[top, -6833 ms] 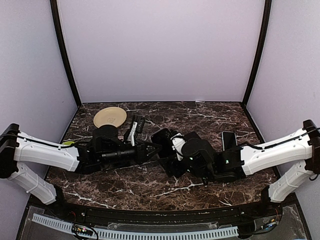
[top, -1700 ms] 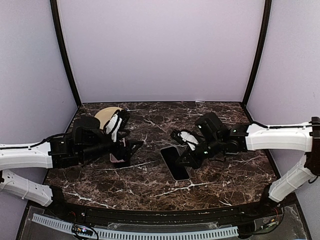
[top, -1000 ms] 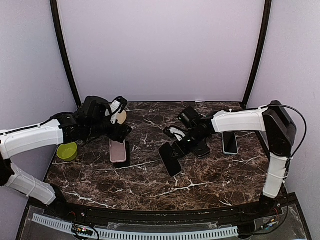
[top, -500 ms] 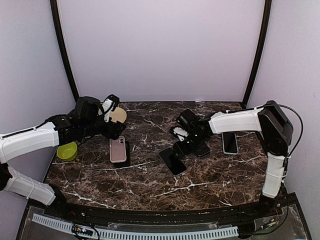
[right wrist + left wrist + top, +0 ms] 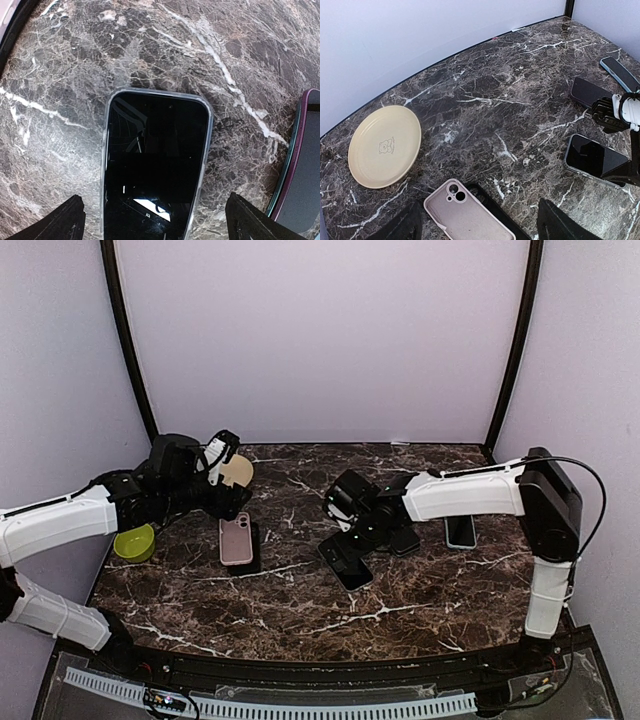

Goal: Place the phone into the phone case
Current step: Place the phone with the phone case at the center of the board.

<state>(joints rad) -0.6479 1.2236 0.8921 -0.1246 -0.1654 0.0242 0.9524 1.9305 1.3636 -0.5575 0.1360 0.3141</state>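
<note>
- Top view: the phone (image 5: 346, 563) lies flat, screen up, at frame centre on the marble table (image 5: 290, 605)
- Top view: the right gripper (image 5: 352, 532) hangs over the phone's far end, fingers spread, holding nothing
- Top view: the left gripper (image 5: 228, 502) is at centre left, over the far end of a pink phone (image 5: 236, 540); a plate (image 5: 238, 471) lies just behind it and a green bowl (image 5: 133, 542) near the left edge
- Top view: a purple phone (image 5: 405, 540) and a blue phone (image 5: 460, 531) lie to the right of the right gripper
- Left wrist view: the two fingers (image 5: 402, 227) stand wide apart in the bottom corners, gripping nothing; the pink phone lies back up at bottom centre, with a black case (image 5: 490, 210) against its right side
- Right wrist view: the phone fills the centre, with a clear case (image 5: 105, 150) around its edge; the fingers (image 5: 62, 220) in the bottom corners are spread wider than the phone, with marble showing on either side; the purple phone is at the right edge
</note>
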